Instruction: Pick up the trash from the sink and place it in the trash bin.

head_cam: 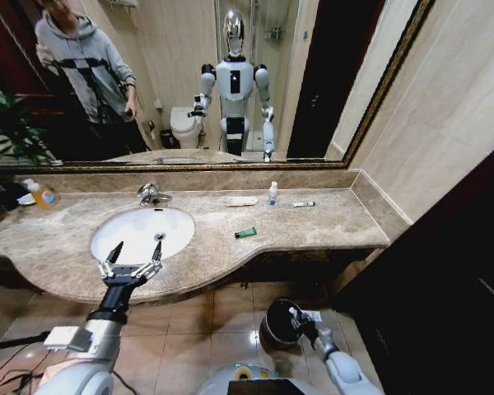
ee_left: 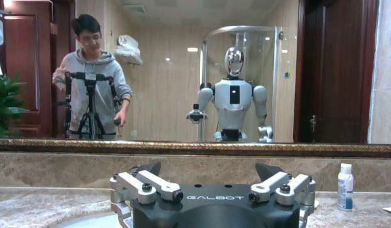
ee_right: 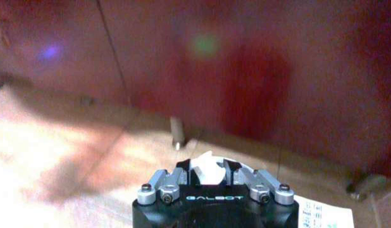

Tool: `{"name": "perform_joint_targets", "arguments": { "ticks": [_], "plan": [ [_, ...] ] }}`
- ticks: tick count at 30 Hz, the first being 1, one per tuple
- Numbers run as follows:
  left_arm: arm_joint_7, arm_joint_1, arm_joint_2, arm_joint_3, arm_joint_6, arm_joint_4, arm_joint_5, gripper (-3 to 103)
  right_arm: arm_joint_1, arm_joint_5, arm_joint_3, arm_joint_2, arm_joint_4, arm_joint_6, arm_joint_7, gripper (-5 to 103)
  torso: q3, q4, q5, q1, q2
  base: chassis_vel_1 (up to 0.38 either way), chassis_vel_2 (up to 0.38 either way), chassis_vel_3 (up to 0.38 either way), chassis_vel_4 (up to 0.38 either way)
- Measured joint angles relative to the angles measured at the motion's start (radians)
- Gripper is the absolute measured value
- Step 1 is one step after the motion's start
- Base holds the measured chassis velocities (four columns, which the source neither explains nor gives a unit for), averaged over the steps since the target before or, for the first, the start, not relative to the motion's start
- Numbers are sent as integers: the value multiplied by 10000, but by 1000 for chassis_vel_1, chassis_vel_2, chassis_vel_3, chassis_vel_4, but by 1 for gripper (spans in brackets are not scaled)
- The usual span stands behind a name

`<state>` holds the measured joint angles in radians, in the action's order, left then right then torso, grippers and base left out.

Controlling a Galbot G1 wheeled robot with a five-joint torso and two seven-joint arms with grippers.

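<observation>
warm indoor light; glare on the floor [head_cam: 230, 329] below the table; right wrist view is blurred and red-tinted; head view bends at its edges.

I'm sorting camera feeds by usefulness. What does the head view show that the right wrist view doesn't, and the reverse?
Head view alone: the sink, the trash on the countertop, namely a white tube, a white-capped bottle, a green stick and a thin white tube, the open left tool above the basin's front edge, and the trash bin on the floor.

Right wrist view alone: a close look at the white packet clamped between the tool's fingers, over floor tiles.

Both: the right tool, low beside the bin.
</observation>
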<state>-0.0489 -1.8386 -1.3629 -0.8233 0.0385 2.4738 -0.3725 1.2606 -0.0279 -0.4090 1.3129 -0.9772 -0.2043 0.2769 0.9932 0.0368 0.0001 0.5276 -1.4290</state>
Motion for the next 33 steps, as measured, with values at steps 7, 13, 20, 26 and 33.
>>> {"name": "perform_joint_targets", "arguments": {
  "ticks": [7, 13, 20, 26, 33],
  "plan": [
    [0, 0, 0, 0, 0, 0, 0, 100, -1365, 1335, 87, 405, 2606, -858, 31, 33, 0, -1, 1, 0, 0, 0, 0, 0, 0],
    [1, 1, 0, 0, 0, 0, 0, 100, -2080, 1890, 20, 896, 3836, -802, 76, 33, 0, 0, -2, 0, 0, 0, 0, 0, 0],
    [1, 0, 0, 0, 0, 0, 0, 100, -2458, 2765, -128, 1184, 4354, -844, 111, 33, 0, 0, -1, 0, 0, 0, 0, 0, 0],
    [0, 0, 0, 0, 0, 0, 1, 100, -2587, 2747, -171, 1093, 4423, -840, 106, 46, -1, 0, -2, 0, 0, 0, 0, 0, 0],
    [1, 0, 0, 0, 0, 0, 0, 100, -2585, 2688, -192, 1034, 4360, -819, 52, 68, -1, 0, -1, 0, 0, 0, 0, 0, 0]
  ]
}}
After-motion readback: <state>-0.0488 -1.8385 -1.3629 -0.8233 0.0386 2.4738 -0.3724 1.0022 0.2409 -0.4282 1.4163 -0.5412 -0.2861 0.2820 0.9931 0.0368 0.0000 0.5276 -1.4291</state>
